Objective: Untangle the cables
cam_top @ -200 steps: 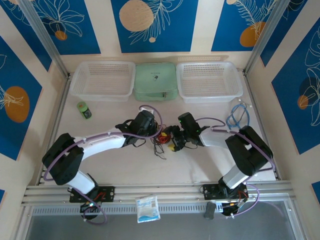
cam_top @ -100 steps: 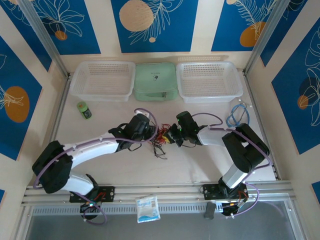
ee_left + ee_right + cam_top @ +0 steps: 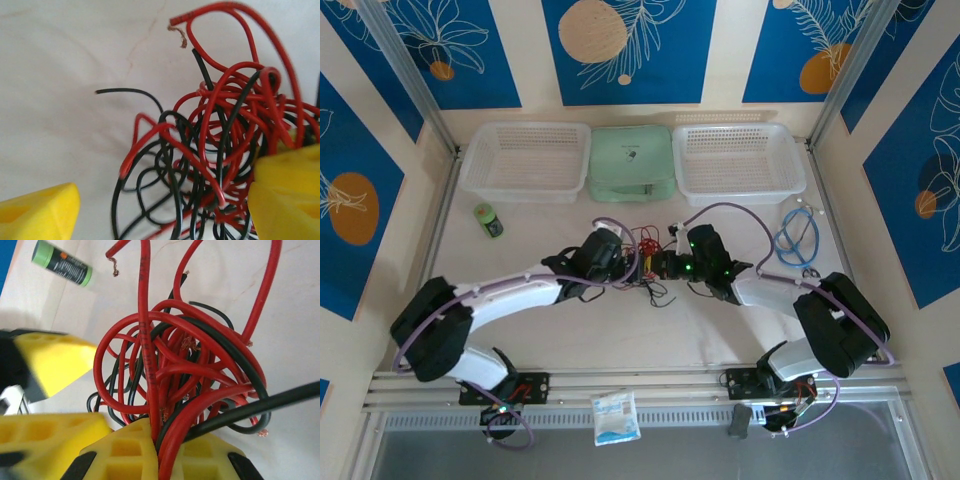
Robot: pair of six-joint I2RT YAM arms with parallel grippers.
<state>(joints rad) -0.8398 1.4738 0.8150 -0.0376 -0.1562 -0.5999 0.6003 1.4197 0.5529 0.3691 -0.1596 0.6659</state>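
Cables [image 3: 647, 255] bunched on counter [image 3: 570, 320], just on the near side of green case [image 3: 631, 160]. Right claw [image 3: 155, 440] pinches several strands. Left claw [image 3: 162, 207] spread, tangle lying between its fingers.

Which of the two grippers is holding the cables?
The right gripper: its jaws are shut on the cables. The left gripper has its jaws wide open, one on each side of the tangle.
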